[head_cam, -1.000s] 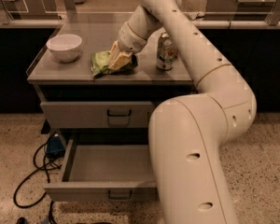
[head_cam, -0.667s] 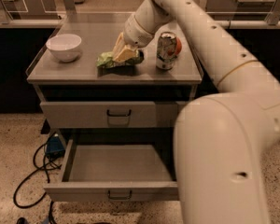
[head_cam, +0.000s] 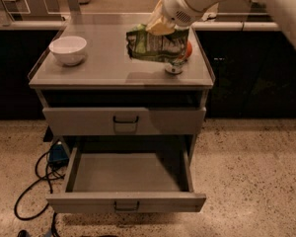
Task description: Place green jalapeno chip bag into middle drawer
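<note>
The green jalapeno chip bag (head_cam: 155, 46) hangs in the air just above the right half of the cabinet top, held by its upper edge. My gripper (head_cam: 160, 27) comes in from the upper right and is shut on the bag's top. The middle drawer (head_cam: 89, 202) is pulled out below a closed drawer (head_cam: 79, 121); its grey inside is bare and its small dark handle faces front. The bag is over the countertop, behind and above the open drawer.
A white bowl (head_cam: 68, 48) stands on the left of the cabinet top (head_cam: 89, 73). A drink can (head_cam: 175, 67) with an orange-red patch stands right behind the bag, mostly hidden. Black cables (head_cam: 34, 186) lie on the floor at the cabinet's left.
The gripper has lifted the chip bag off the cabinet top and moved it right, in front of the can. The view has not shifted and the arm now fills less of it.
</note>
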Robot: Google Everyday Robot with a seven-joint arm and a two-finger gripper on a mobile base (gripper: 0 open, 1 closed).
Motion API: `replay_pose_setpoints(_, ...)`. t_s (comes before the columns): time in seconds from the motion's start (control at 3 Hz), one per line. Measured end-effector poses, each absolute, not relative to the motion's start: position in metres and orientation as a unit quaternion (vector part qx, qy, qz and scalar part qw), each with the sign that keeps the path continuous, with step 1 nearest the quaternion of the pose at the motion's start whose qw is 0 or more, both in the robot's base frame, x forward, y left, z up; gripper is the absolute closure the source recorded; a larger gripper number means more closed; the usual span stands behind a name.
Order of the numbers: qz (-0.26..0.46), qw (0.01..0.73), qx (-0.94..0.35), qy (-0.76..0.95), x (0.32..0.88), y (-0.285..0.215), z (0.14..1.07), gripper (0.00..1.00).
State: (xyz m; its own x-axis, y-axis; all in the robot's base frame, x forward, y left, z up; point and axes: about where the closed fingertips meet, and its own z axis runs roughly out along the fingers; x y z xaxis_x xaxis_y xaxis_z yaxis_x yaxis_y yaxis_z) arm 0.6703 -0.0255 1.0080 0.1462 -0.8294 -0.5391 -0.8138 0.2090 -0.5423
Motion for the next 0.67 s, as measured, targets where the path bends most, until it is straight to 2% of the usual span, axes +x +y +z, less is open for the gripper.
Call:
replay_pose_setpoints(0.33,-0.023,0.452,-0.6,0.659,0.6397,-0.0223,1.0408,1.0)
replay_pose_setpoints(0.67,-0.023,0.452,-0.6,0.659,0.6397,-0.0223,1.0408,1.0)
